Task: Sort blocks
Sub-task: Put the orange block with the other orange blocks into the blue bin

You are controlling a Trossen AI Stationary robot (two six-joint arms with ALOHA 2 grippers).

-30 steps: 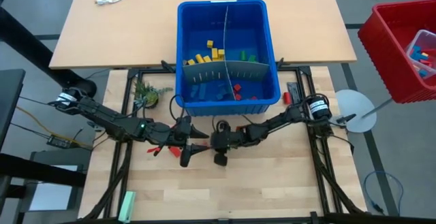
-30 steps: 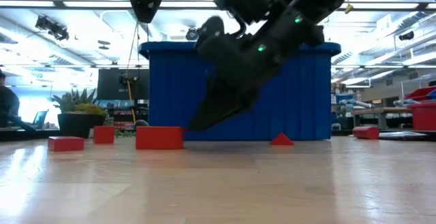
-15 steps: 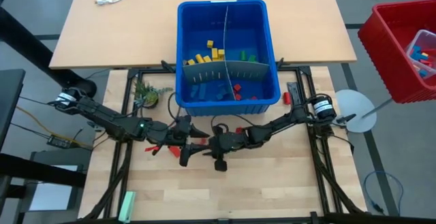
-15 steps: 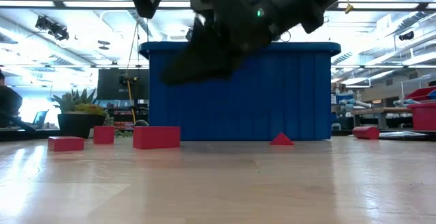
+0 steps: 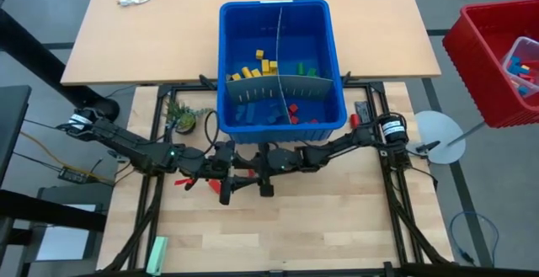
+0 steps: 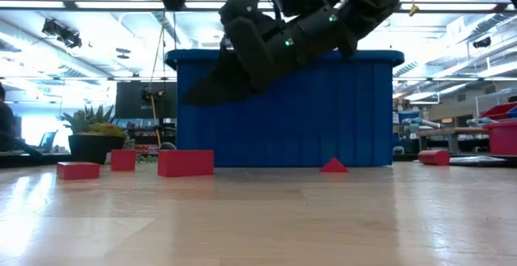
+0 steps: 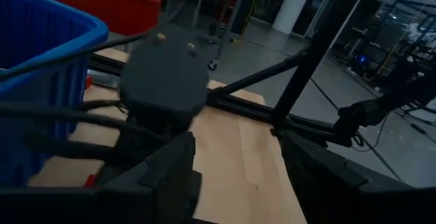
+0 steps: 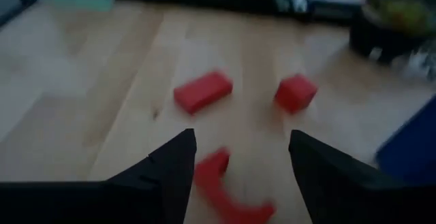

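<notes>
Blocks [image 5: 259, 66] are small hard plastic bricks with square edges, and I see them in two places. Yellow, green, blue and red ones lie in the blue bin [image 5: 227, 24], a ribbed plastic tub split by thin grey dividers into compartments: yellow at the far left, green [image 5: 305, 69] at the far right, blue [image 5: 253, 113] at the near left, red [image 5: 293, 109] at the near right. Loose red blocks [image 8: 202, 91] lie on the pale wood-grain table [image 5: 337, 218] in front of the bin; I count three in the right wrist view, one a long rectangle, one stubbier [image 8: 295, 92], and one [image 8: 212, 167] between that arm's fingertips, blurred.

Right gripper [image 8: 238, 163] hangs above the table just in front of the bin, its two dark tapered fingers spread apart; whether it touches the block between them I cannot tell. Left gripper [image 7: 238, 163] sits just beside it, fingers parted and empty, facing the right arm's dark rounded wrist. In the low view, the red blocks [image 6: 186, 162] rest flat on the wood, near a small potted plant [image 6: 89, 137].
</notes>
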